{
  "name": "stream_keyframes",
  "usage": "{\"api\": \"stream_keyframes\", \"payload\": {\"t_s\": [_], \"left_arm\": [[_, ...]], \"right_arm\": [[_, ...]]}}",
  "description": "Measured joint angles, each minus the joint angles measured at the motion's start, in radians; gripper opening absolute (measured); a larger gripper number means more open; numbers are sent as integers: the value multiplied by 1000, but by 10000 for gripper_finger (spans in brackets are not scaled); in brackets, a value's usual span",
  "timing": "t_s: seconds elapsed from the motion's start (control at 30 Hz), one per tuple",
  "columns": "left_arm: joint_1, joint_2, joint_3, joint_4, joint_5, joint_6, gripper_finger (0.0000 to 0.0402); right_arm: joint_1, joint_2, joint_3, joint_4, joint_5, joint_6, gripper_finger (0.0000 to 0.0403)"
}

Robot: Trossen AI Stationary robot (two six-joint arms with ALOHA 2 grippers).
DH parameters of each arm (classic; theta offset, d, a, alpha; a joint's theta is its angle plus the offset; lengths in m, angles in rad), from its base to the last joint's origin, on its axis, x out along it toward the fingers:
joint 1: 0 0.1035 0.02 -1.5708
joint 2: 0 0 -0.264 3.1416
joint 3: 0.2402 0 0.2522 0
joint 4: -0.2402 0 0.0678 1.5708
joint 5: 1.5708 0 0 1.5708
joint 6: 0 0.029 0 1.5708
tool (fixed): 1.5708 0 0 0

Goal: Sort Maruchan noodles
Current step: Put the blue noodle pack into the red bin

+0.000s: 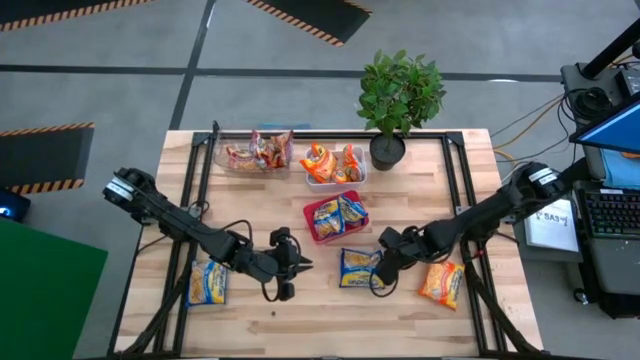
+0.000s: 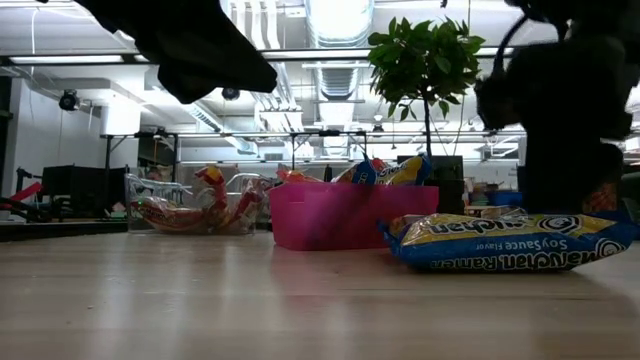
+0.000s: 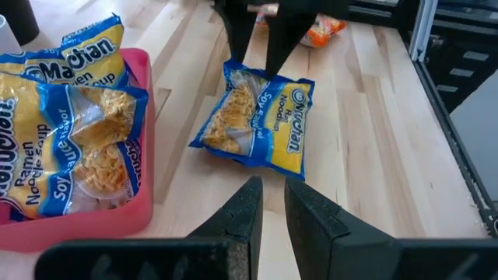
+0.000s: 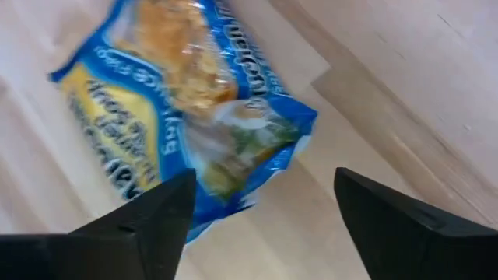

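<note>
A blue-and-yellow noodle packet [image 1: 357, 268] [image 3: 257, 124] lies flat on the table near its middle. My right gripper [image 1: 383, 268] [image 4: 264, 198] is open just above it. Its fingers stand on either side of the packet's right end [image 4: 257, 132] and show no touch. My left gripper [image 1: 303, 264] [image 3: 271, 190] hovers left of this packet, shut and holding nothing. Another blue-and-yellow packet [image 1: 207, 283] lies by the near left edge. An orange packet [image 1: 442, 283] lies to the right.
A red tray [image 1: 312, 232] holds blue-and-yellow packets. A white tray [image 1: 312, 181] behind it holds orange ones, and a clear tray [image 1: 222, 158] at the far left holds reddish ones. A potted plant [image 1: 390, 148] stands at the far edge. Bare wood lies along the near edge.
</note>
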Motion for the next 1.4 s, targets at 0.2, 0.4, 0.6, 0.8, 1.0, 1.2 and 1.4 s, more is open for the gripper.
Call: {"api": "stream_keyframes", "payload": {"t_s": [0.2, 0.4, 0.6, 0.8, 1.0, 1.2, 1.4], "left_arm": [[-2, 0, 0, 17, -11, 12, 39], [-1, 0, 0, 25, -40, 25, 39], [-2, -2, 0, 24, -127, 37, 39], [-1, -40, 0, 18, -154, 92, 39], [-3, -101, 0, -16, -257, 102, 39], [-4, -226, 0, -38, -280, 225, 39], [-8, -390, 0, -65, -417, 362, 39]], "right_arm": [[0, 66, -52, 231, -4, -15, 314], [0, 111, -56, 390, 32, -81, 289], [-13, 151, -56, 435, 76, -82, 179], [-27, 153, -56, 442, 78, -121, 27], [-25, 72, -49, 440, 70, -165, 11], [-22, -23, 17, 488, 170, -303, 9], [-77, -58, 117, 484, 211, -394, 9]]}}
